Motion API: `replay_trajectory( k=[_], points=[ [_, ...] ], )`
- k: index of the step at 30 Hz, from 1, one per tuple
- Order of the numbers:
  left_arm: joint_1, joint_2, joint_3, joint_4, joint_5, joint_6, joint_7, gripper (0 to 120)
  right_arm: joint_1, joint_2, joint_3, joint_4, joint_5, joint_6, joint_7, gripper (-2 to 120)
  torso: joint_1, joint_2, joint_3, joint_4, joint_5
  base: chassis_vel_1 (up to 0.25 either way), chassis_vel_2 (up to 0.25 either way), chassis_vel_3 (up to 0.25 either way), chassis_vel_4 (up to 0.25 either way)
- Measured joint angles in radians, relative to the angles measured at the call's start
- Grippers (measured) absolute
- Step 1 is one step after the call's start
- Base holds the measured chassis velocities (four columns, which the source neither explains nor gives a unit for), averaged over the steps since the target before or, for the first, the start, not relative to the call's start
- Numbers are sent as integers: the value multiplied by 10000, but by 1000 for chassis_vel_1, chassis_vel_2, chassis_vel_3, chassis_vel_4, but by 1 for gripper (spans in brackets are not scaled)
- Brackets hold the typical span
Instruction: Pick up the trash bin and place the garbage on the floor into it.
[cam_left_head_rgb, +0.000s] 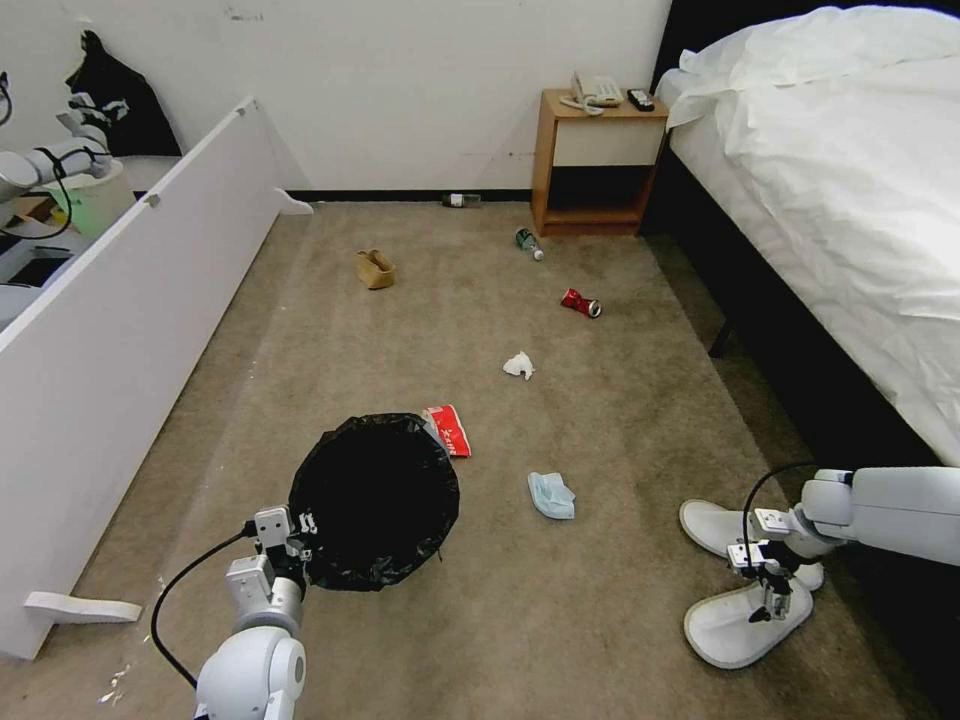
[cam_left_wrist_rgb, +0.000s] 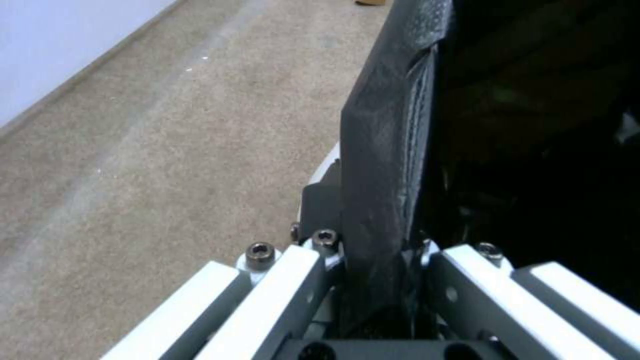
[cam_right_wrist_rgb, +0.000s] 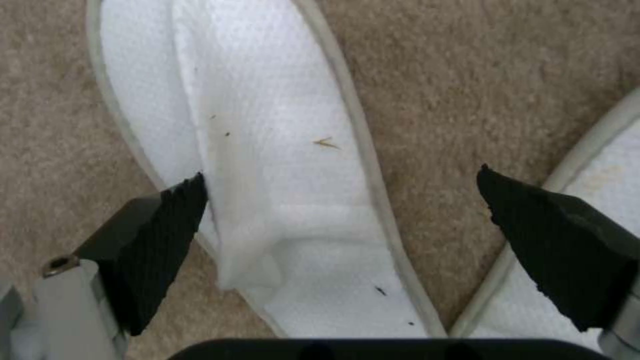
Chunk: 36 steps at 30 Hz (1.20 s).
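The trash bin (cam_left_head_rgb: 375, 500), lined with a black bag, hangs just above the floor (cam_left_head_rgb: 560, 620) with my left gripper (cam_left_head_rgb: 300, 545) shut on its near-left rim (cam_left_wrist_rgb: 383, 200). My right gripper (cam_left_head_rgb: 772, 610) hangs open right over the nearer white slipper (cam_left_head_rgb: 740, 625), its black pads (cam_right_wrist_rgb: 163, 235) straddling that slipper's upper (cam_right_wrist_rgb: 280, 165). A second slipper (cam_left_head_rgb: 715, 527) lies beside it. Scattered on the carpet are a blue face mask (cam_left_head_rgb: 551, 495), a red packet (cam_left_head_rgb: 449, 429) by the bin, a white tissue (cam_left_head_rgb: 518, 366), a red can (cam_left_head_rgb: 581, 303), a green-labelled bottle (cam_left_head_rgb: 528, 243) and a brown paper bag (cam_left_head_rgb: 375, 268).
A bed (cam_left_head_rgb: 850, 200) with white sheets runs along the right. A wooden nightstand (cam_left_head_rgb: 595, 165) stands at the far wall, another bottle (cam_left_head_rgb: 462, 200) at the baseboard. A white panel (cam_left_head_rgb: 130, 330) leans along the left. Open carpet lies between bin and slippers.
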Motion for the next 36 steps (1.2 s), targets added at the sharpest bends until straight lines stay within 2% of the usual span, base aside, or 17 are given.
replay_trajectory(
  k=[7,18,21,22,25,30,31,33,34,35,36],
  points=[
    [-119,-16,5,149,12,-41,12,1,11,48,133,-94,56,95,-12,100,0,0,0,0,1,0,0,0,0],
    [-267,13,-14,385,-48,-52,17,1,-1,-307,-15,-329,182,112,40,100,0,0,0,1,1,0,0,0,0],
    [-290,21,-19,415,-64,-51,19,1,-3,-382,-54,-385,222,117,54,93,0,0,0,1,1,0,0,0,0],
    [-295,29,-27,428,-81,-51,23,1,-5,-428,-87,-439,230,133,68,85,0,0,0,0,1,0,0,0,0],
    [-295,36,-35,441,-90,-52,26,1,-6,-461,-109,-472,244,151,100,79,0,-1,0,0,1,0,0,0,0],
    [-268,33,-14,494,-76,-75,37,1,-11,-522,-170,-469,257,198,237,57,0,0,-1,0,1,0,0,0,0],
    [-268,33,-14,494,-76,-75,37,1,-11,-522,-170,-469,257,198,237,57,0,0,-1,0,1,0,0,0,0],
    [-272,12,24,533,-48,-96,52,1,-14,-590,-197,-451,285,203,282,45,0,0,0,0,1,0,0,0,0],
    [-272,12,24,533,-48,-96,52,1,-14,-590,-197,-451,285,203,282,45,0,0,0,0,1,0,0,0,0],
    [-285,2,42,546,-46,-99,64,0,-15,-657,-223,-451,310,204,326,38,0,0,1,0,0,0,0,0,0],
    [-285,2,42,546,-46,-99,64,0,-15,-657,-223,-451,310,204,326,38,0,0,1,0,0,0,0,0,0]
  ],
)
